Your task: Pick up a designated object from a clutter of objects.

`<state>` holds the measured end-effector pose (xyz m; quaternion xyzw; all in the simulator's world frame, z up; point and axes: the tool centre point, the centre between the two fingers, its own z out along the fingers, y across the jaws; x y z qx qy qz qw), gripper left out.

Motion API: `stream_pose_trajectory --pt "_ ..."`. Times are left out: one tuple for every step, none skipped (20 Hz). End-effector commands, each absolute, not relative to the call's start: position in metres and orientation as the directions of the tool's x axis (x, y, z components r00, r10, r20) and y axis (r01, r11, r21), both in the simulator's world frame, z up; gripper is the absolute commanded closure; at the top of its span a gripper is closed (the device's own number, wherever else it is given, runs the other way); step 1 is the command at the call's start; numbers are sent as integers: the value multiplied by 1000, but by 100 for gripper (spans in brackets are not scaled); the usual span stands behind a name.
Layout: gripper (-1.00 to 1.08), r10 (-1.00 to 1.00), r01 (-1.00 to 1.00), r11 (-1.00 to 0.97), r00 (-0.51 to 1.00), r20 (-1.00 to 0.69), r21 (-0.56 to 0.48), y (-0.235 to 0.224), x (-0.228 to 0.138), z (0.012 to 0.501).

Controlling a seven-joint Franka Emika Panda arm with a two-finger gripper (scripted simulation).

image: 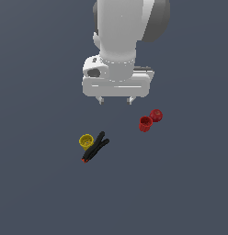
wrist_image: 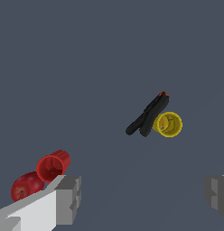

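Note:
The small red cup (image: 145,124) stands on the dark floor at the exterior view's right, touching the red apple (image: 156,115) behind it. In the wrist view the red cup (wrist_image: 53,165) stands upright with its mouth showing, next to the apple (wrist_image: 26,186). The yellow cup (image: 86,141) and the black tool with a red tip (image: 95,147) lie together at the exterior view's left; both show in the wrist view, cup (wrist_image: 168,124) and tool (wrist_image: 147,115). My gripper (image: 116,100) is open and empty, held above the floor between the two groups; its fingers (wrist_image: 68,198) show widely spread.
Plain dark grey floor (image: 180,193) all around the objects. No other objects or edges show.

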<state>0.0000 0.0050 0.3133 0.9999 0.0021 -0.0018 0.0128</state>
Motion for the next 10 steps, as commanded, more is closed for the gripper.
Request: stream_pose_trajectory --pt "-92 4 4 -1000 1000 -4 26 5 0 313" --pt "-92 5 5 -1000 1000 -4 26 5 0 313" --pt "-92 7 7 -1000 1000 -4 25 6 0 313" --pt "-92 10 10 -1000 1000 -4 25 7 1 314" --pt "-92 15 15 -1000 1000 -4 25 9 1 314" --pt "-92 21 21 -999 1000 -4 24 12 2 315" --pt "-92 29 29 -999 1000 -5 23 14 2 315" --pt "-92 35 35 -999 999 -5 23 16 3 316" --pt "-92 40 40 -999 999 -5 22 18 3 317" --pt "-92 44 44 -999 999 -5 22 19 4 318"
